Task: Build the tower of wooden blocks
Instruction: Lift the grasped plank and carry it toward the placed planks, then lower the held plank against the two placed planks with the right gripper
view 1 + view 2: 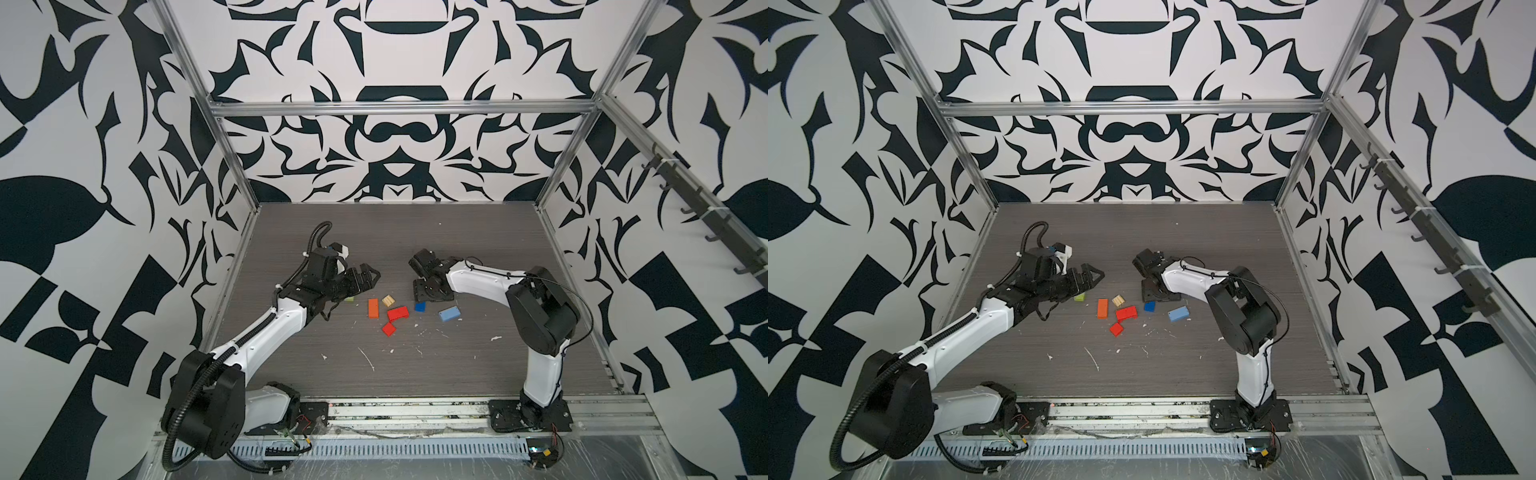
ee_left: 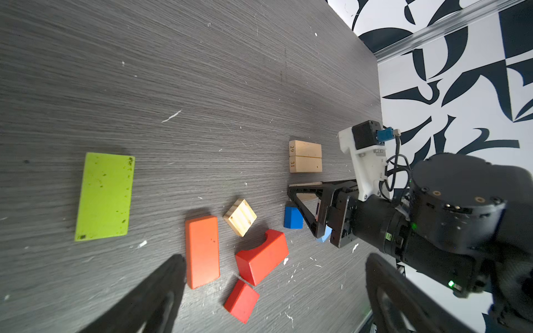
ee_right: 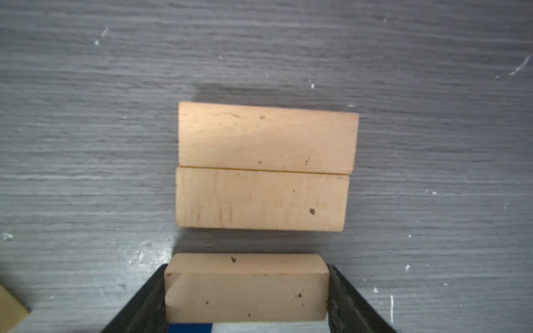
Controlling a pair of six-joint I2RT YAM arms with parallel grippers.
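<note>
29 — end of one tan block (image 2: 306,150), 31 — end of adjoining tan block (image 2: 307,165)

High stereo pair, wrist views seemingly close

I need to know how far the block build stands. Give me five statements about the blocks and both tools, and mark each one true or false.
1. The right tool grips a tan block. True.
2. Two tan blocks lie side by side on the table. True.
3. The left tool holds the lime green block. False: its jaws are open and empty, and that block lies flat on the table.
4. The orange block rests on top of the red ones. False: it lies on the table beside the notched red block.
5. The dark blue cube sits on the table near the right tool. True.
</note>
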